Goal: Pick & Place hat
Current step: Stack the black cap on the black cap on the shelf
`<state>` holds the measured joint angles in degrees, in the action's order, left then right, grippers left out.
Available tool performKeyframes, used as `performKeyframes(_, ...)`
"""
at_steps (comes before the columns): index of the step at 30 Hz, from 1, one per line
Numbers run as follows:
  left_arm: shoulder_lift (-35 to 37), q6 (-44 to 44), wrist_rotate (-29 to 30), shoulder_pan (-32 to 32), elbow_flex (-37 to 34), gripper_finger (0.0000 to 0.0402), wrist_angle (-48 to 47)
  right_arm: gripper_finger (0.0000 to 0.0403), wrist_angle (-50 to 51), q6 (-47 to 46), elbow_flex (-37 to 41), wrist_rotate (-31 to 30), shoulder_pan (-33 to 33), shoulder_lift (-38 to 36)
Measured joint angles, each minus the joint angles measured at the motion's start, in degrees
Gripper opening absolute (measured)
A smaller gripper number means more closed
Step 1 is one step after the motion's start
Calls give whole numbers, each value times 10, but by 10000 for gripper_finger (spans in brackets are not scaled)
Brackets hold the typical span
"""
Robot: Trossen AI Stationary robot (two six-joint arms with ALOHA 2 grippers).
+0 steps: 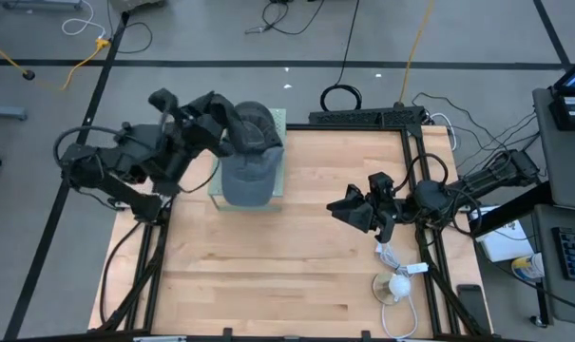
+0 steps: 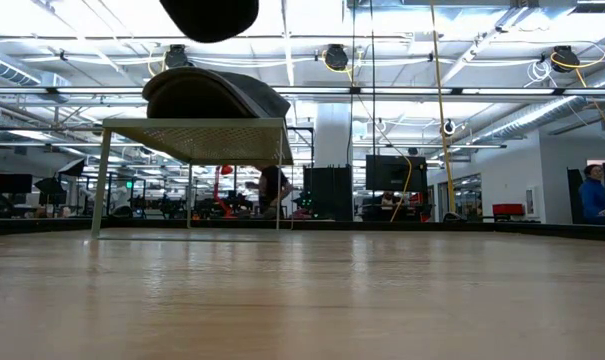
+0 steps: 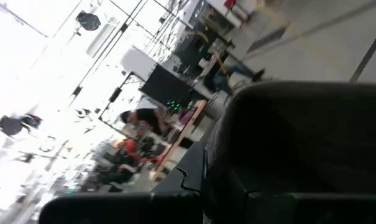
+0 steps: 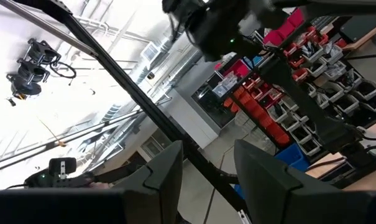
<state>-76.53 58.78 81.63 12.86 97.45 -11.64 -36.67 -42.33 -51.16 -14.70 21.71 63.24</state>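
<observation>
Left hand: closed, over the crown end of the grey cap, holding a separate black cap | Grey cap: resting on the pale wire-mesh stand at the counter's far left | Right hand: fingers apart, empty, waiting near the counter's right edge | No legible writing.

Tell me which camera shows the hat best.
The high view: the grey hat shows whole from above, lying on the pale green stand, with the left gripper at its far end. The low view shows only its side profile atop the stand. The left wrist view shows the held black cap close up, not the grey one; the right wrist view misses it.
</observation>
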Motion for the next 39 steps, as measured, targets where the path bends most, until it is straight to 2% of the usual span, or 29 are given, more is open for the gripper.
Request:
performKeyframes(6, -10, 37, -30, -73, 0, 20, -106, 141, 0, 12, 0, 0, 0, 0)
performKeyframes(12, -27, 68, -87, -139, -1, 20, -122, 141, 0, 12, 0, 0, 0, 0)
performKeyframes(17, -42, 34, -118, -184, 0, 20, -130, 141, 0, 11, 0, 1, 0, 0)
performKeyframes(26, -58, -57, -229, -272, -1, 20, -237, 141, 0, 12, 0, 1, 0, 0)
performKeyframes(31, -65, -72, -264, -307, -1, 20, -249, 141, 1, 15, 0, 1, 0, 0)
performKeyframes(39, -78, -158, -332, -347, 0, 20, -317, 141, 1, 43, 0, 0, 0, 0)
